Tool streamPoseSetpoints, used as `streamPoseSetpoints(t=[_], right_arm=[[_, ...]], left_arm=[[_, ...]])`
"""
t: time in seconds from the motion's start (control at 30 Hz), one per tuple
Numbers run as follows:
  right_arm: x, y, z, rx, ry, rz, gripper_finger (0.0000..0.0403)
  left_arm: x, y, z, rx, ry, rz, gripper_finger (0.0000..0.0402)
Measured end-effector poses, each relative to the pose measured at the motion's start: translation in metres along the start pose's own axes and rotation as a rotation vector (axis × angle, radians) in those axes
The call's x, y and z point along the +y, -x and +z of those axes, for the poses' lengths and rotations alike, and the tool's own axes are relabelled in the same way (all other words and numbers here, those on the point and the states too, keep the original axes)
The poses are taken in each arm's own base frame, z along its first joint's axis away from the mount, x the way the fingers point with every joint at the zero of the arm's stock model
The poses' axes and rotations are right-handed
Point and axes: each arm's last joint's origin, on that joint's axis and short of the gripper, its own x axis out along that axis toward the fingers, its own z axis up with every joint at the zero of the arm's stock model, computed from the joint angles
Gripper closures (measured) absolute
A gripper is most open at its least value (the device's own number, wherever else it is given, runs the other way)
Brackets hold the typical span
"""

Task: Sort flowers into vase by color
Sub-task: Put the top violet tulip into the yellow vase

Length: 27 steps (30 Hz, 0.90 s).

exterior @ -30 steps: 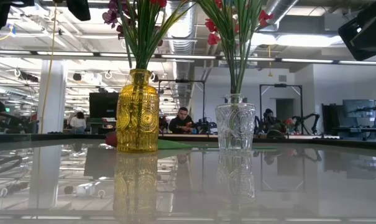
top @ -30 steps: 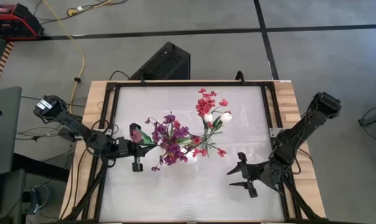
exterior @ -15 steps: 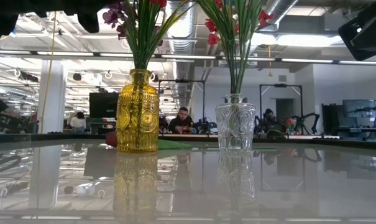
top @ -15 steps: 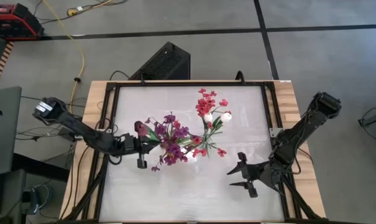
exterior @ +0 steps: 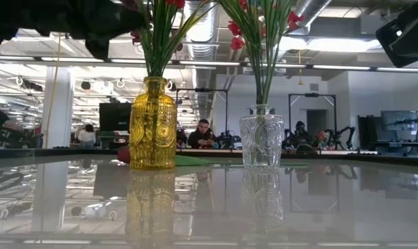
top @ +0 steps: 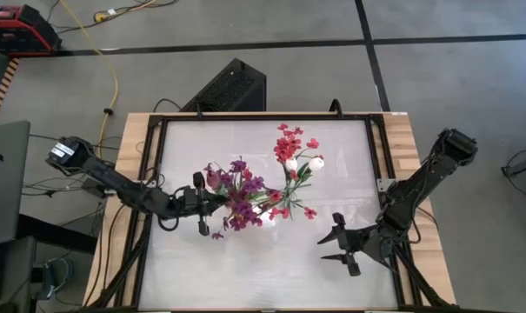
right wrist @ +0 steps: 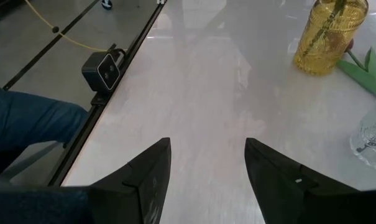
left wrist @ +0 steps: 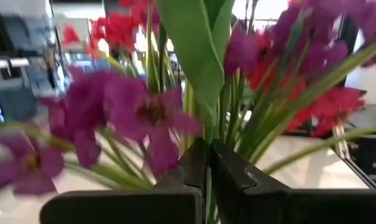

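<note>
Left gripper (top: 201, 205) has slid in across the table since the earlier high frames and now sits over the purple bunch, carrying a thin green stem with a pink-red bud (top: 212, 176); right arm unchanged.

High view: white glossy tabletop (top: 245, 269) in a black frame. Two bunches mid-table: purple blossom sprays (top: 238, 196) toward the left arm, red-pink sprays with white buds (top: 290, 161) just beside them toward the right. Right gripper (top: 336, 244) parked near the table's right edge, fingers spread wide, nothing between them.

Low view: embossed amber glass vase (exterior: 153, 124) and clear cut-glass vase (exterior: 262, 142) standing upright, apart, each holding stiff green stems. Dark arm overhead, blurred.

Left wrist view: dark fingers (left wrist: 230, 177) pressed together on a thin green stem, broad smooth leaf (left wrist: 197, 50) rising above them, soft purple petals (left wrist: 144, 118) and red ones close in front.

Right wrist view: fingers wide apart over bare table; a long green-stemmed flower (right wrist: 360, 65) lies flat beside the amber vase.

Judgement: stem is about over the vase, drop-in seems near.
</note>
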Motion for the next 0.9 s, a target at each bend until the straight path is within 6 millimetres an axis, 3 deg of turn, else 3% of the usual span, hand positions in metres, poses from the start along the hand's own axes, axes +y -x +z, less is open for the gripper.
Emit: streamPoseSetpoints(t=[0.27,0.47,0.67,0.9], right_arm=[[-0.003,-0.001,0.000,0.007,0.079,-0.029,0.0171],[-0.020,-0.008,-0.001,0.064,0.090,-0.098,0.0171],[-0.052,-0.016,-0.004,0.192,0.083,-0.237,0.0171],[-0.109,-0.025,0.002,0.306,0.067,-0.315,0.0171]], left_arm=[[0.001,0.000,-0.010,0.092,0.075,0.017,0.0401],[0.006,-0.002,-0.015,0.132,0.113,0.055,0.0401],[0.007,-0.001,-0.022,0.189,0.134,0.072,0.0401],[0.008,-0.001,-0.024,0.204,0.170,0.078,0.0401]])
